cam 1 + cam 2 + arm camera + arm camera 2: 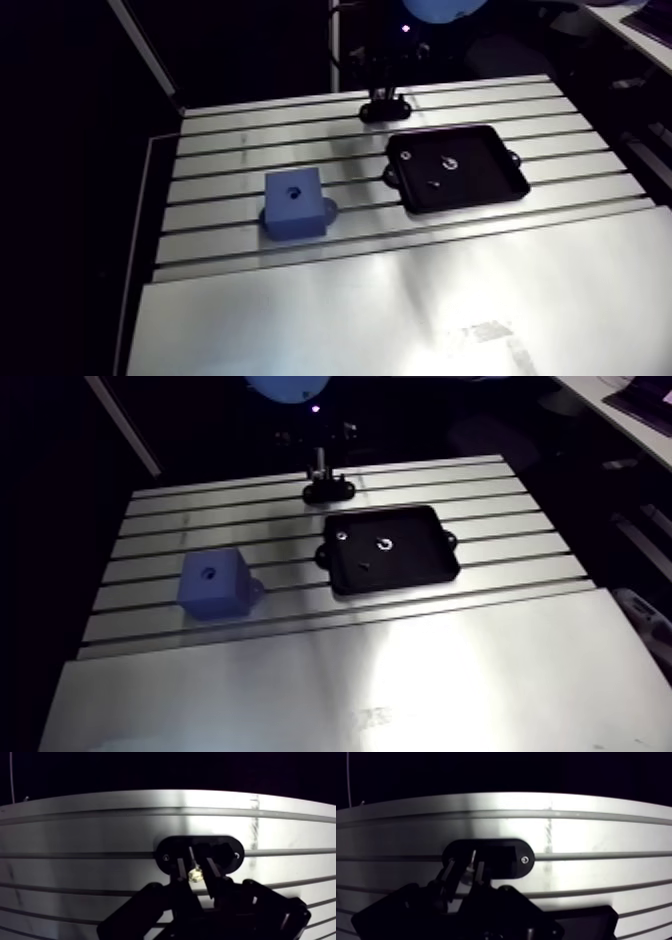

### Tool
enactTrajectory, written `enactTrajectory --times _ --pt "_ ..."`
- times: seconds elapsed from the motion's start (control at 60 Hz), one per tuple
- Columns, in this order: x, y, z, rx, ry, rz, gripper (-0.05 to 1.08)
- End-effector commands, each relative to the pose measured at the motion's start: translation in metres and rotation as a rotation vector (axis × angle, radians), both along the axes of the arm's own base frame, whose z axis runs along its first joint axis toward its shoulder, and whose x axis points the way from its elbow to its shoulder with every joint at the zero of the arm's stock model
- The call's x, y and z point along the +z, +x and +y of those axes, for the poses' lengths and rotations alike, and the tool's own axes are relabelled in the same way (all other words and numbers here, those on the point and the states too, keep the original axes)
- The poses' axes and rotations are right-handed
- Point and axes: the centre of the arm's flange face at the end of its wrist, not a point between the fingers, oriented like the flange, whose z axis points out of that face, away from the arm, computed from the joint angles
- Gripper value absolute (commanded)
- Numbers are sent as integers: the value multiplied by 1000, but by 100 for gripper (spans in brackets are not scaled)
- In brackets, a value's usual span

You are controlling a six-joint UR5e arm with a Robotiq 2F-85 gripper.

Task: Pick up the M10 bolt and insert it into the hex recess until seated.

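Down over the black oval fixture [170, 852], fingers [214, 871] either side of the M10 bolt [195, 874], grip unclear.

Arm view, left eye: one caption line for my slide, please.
Gripper over a black oval fixture on the slotted table; blue block and black tray nearer.

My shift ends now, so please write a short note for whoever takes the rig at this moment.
The gripper is low over the black holder at the table's far edge; grip cannot be told.
The bolt is at its tip, over the holder.
The blue block stands beside the black tray, no bolt in its top hole.
Done: approach. Left: lift the bolt, carry it, seat it in the block.
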Motion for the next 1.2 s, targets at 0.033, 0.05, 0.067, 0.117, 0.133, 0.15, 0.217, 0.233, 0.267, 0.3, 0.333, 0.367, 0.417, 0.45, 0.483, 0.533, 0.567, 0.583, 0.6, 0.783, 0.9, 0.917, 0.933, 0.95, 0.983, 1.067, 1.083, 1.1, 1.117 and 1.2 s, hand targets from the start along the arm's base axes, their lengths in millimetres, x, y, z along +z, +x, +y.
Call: enactTrajectory --times 0.033,0.05,0.067,0.117,0.133,0.15,0.217,0.233,0.267,0.3,0.333,0.367,0.417,0.45,0.483,0.533,0.567,0.583,0.6,0.783,0.9,0.917,0.933,0.95,0.983,1.067,1.083,1.1,1.117,1.2 --pt "0 0 0 0 1 0 68" --pt "0 0 0 0 1 0 68" --pt "0 0 0 0 1 0 68" --pt "0 0 0 0 1 0 68" --pt "0 0 0 0 1 0 68" --pt "0 0 0 0 1 0 68" --pt "0 0 0 0 1 0 68" --pt "0 -1 0 0 1 1 68" --pt "0 -1 0 0 1 2 68" --pt "0 -1 -1 1 2 1 68" --pt "0 -1 -1 2 1 2 68" --pt "0 -1 -1 2 1 2 69" --pt "0 -1 -1 2 1 2 69" --pt "0 -1 -1 2 1 2 69" --pt "0 -1 -1 2 1 2 69" --pt "0 -1 -1 2 1 2 70" --pt "0 -1 -2 3 1 2 70" --pt "0 -1 -2 4 1 2 70" --pt "0 -1 -2 4 1 2 70" --pt "0 0 -2 5 1 0 72" --pt "1 0 -3 6 1 2 72" --pt "1 0 -3 6 1 2 72" --pt "1 0 -4 8 1 3 73" --pt "2 0 -4 8 3 4 73" --pt "3 -1 -4 8 2 7 74" --pt "8 -1 -6 11 3 14 74" --pt "8 -1 -6 11 3 14 74" --pt "10 -1 -6 11 2 18 74" --pt "10 -1 -6 11 2 18 74" --pt "14 -2 -9 17 3 24 74"
